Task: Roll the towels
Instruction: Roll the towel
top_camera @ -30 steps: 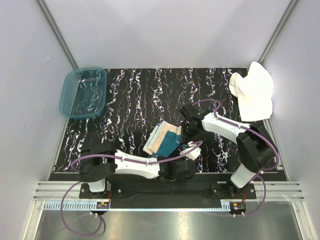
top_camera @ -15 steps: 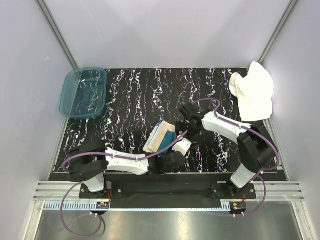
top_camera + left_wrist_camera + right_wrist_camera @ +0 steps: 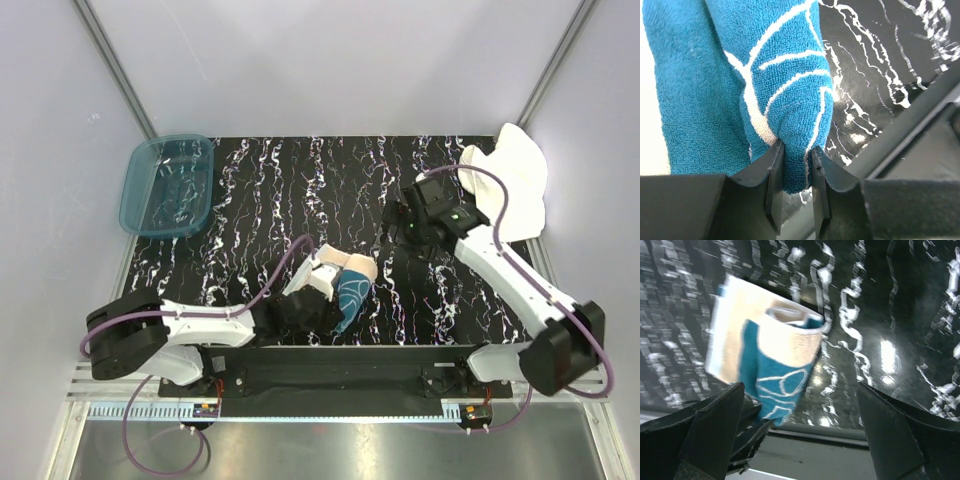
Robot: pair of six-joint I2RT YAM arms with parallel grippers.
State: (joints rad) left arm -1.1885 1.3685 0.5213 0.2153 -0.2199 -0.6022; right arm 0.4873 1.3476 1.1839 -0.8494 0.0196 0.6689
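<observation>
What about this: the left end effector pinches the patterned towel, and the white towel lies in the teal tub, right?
No: the top view shows the white towel at the far right corner, outside the teal tub. The left end effector does pinch the patterned towel.

There are 2 towels in view: 1 white towel [image 3: 512, 190] at the upper right of the overhead view, and 1 printed towel [image 3: 347, 285], cream and teal, at the lower middle. The printed towel also shows in both wrist views, so it counts once. 1 tub [image 3: 167, 185] of clear teal plastic sits at the upper left. There is 1 table [image 3: 260, 190], black with white streaks. 2 arms come in from the bottom edge, 1 left arm [image 3: 210, 325] and 1 right arm [image 3: 510, 275]. They carry 2 hands: 1 left hand [image 3: 794, 165] and 1 right hand [image 3: 405, 225].
</observation>
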